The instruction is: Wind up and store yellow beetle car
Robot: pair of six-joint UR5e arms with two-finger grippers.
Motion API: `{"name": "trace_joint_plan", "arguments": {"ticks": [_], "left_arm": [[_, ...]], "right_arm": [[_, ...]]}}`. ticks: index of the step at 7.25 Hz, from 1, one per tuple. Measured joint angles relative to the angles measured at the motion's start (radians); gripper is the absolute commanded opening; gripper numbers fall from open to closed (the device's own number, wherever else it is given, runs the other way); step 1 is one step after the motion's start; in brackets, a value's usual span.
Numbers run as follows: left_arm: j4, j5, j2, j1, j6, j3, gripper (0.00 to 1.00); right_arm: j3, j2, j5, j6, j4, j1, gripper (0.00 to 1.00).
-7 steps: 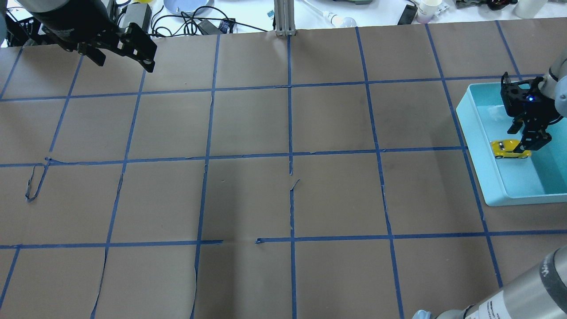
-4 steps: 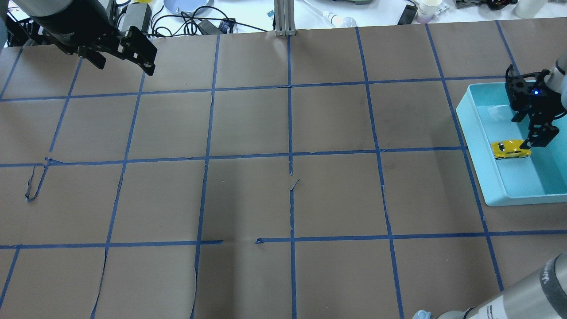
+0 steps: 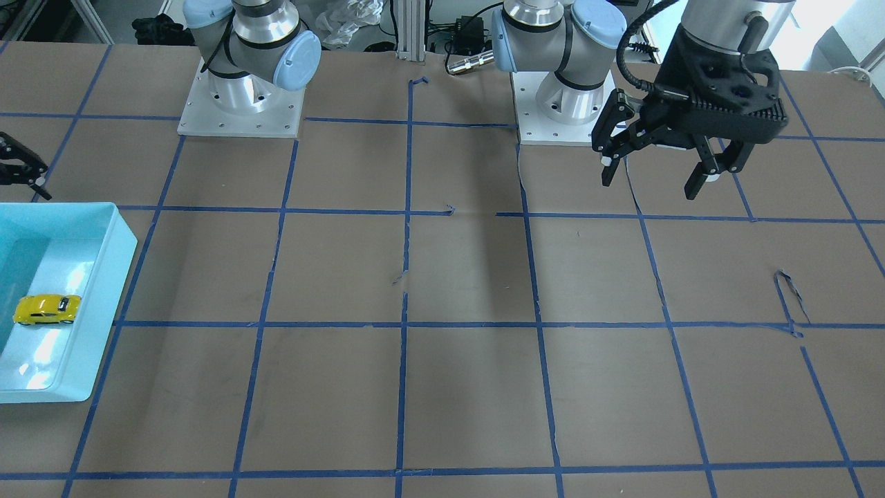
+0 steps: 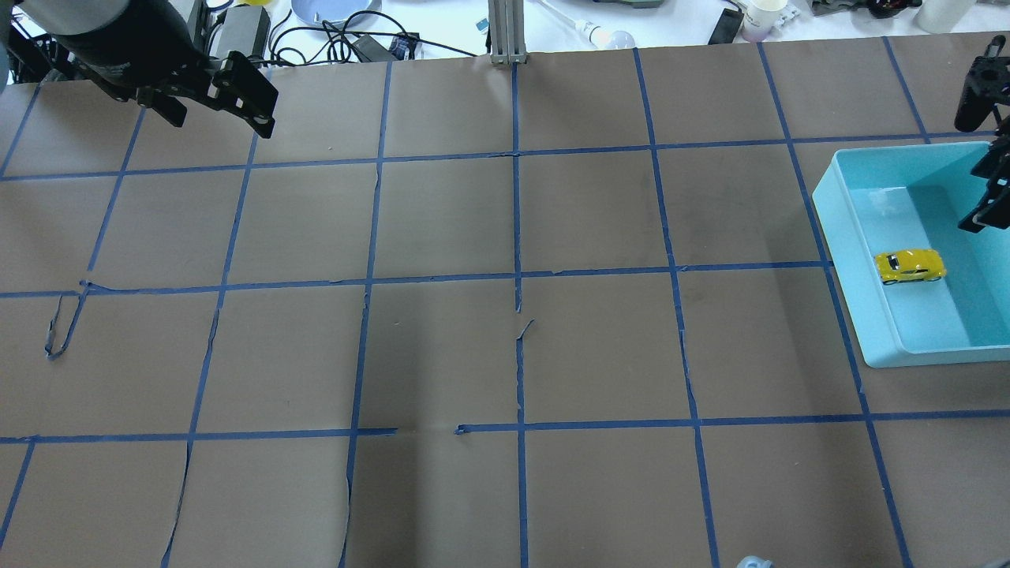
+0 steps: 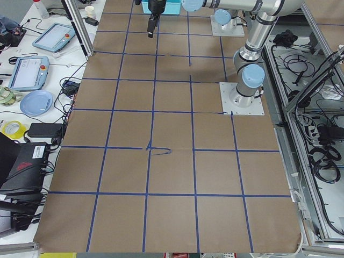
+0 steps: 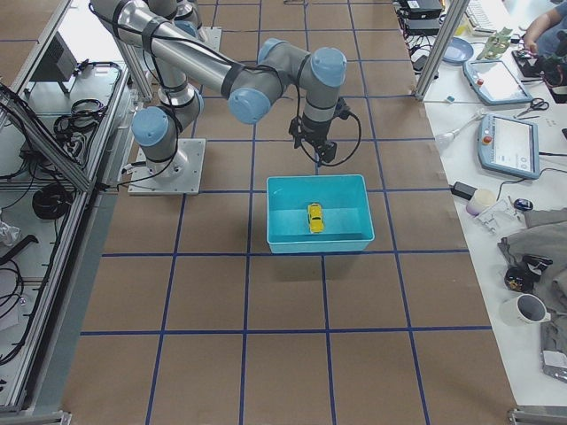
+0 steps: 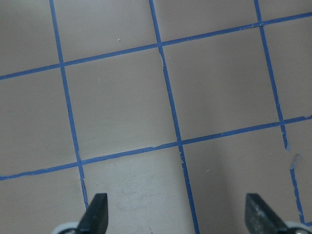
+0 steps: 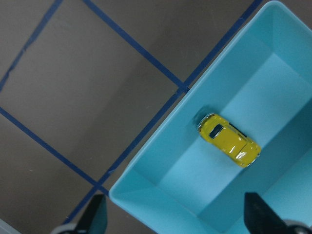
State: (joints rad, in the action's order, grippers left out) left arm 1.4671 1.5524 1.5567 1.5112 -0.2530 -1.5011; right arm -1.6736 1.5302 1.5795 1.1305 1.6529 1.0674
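Note:
The yellow beetle car [image 4: 910,267] stands on its wheels on the floor of a light blue bin [image 4: 824,197] at the table's right side. It also shows in the front view [image 3: 47,309], the right side view [image 6: 314,217] and the right wrist view [image 8: 229,140]. My right gripper [image 4: 978,170] is open and empty, raised above the bin's far part and apart from the car. Its fingertips [image 8: 97,217] frame the bin from above. My left gripper [image 4: 223,125] is open and empty, high over the far left of the table [image 3: 650,187].
The table is brown paper with a blue tape grid. Some tape is torn and loose at the left [image 4: 59,323] and centre [image 4: 521,327]. Cables, cups and tablets lie beyond the far edge [image 4: 347,39]. The arm bases [image 3: 238,104] stand on the robot's side.
My right gripper has risen and drawn away from the car toward the far right edge. The car stays where it was in the bin. My left gripper has barely moved.

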Motion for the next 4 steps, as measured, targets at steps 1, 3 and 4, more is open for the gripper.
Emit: {"name": "trace_joint_plan", "arguments": {"ticks": [1,3,4], "left_arm": [[-0.001,0.0,-0.002,0.001,-0.001,-0.002,1.0],[-0.001,0.0,-0.004,0.001,-0.002,-0.003,1.0],[-0.001,0.0,-0.004,0.001,-0.002,-0.004,1.0]], "right_arm": [[0.017,0.044,-0.022,-0.236,-0.069,0.041,1.0],[0.061,0.072,-0.035,-0.677,-0.133,0.166,1.0],[0.069,0.076,-0.036,-0.816,-0.136,0.233,1.0]]}}
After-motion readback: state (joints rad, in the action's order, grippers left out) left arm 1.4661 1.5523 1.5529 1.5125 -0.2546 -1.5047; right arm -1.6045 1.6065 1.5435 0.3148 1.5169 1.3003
